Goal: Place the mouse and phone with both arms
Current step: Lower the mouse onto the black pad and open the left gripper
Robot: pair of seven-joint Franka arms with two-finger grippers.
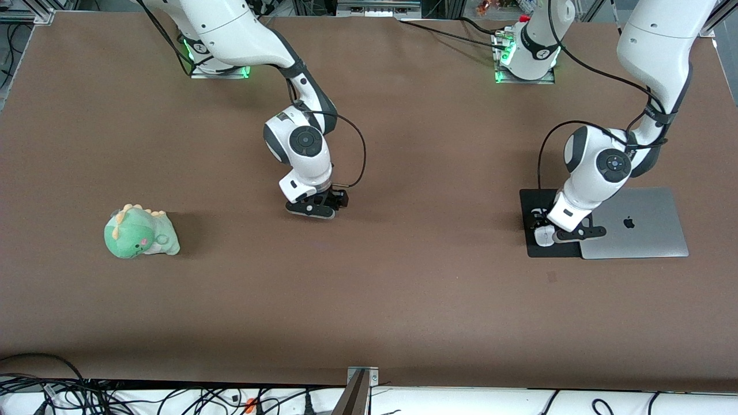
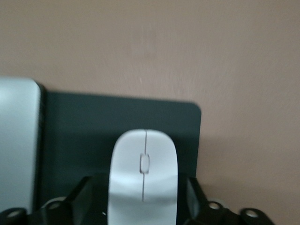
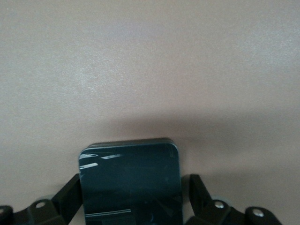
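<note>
From the front view, the left gripper (image 1: pixel 548 230) is sitting low over the black mat (image 1: pixel 533 202) at the left arm's end of the surface (image 1: pixel 403 288), with the white mouse (image 1: pixel 542 233) showing between its fingers. The mat is lying just beside the closed silver laptop (image 1: pixel 640 225). The right gripper (image 1: pixel 314 208) is sitting low near the middle of the surface, with the phone (image 1: pixel 311 212) under it as a thin dark slab. A green plush dinosaur (image 1: pixel 140 231) is lying well apart, toward the right arm's end.

In the left wrist view, the mouse (image 2: pixel 143 176) is resting on the mat (image 2: pixel 84 136), its long axis running straight out from the gripper and its thin grey line centred between the two fingers (image 2: pixel 194 192). The fingers are flanking its sides; I cannot tell whether they are gripping or already clear. The laptop (image 2: pixel 18 140) is showing at the mat's edge.

In the right wrist view, the phone (image 3: pixel 131 183) is lying flat on the bare surface (image 3: pixel 150 70), long axis pointing directly away from the gripper. The fingers (image 3: pixel 197 187) are standing a little off its sides, so the gripper is looking open and holding nothing.

My judgement: each thing is lying squarely between its own gripper's fingers, so a straight lift would clear both.
</note>
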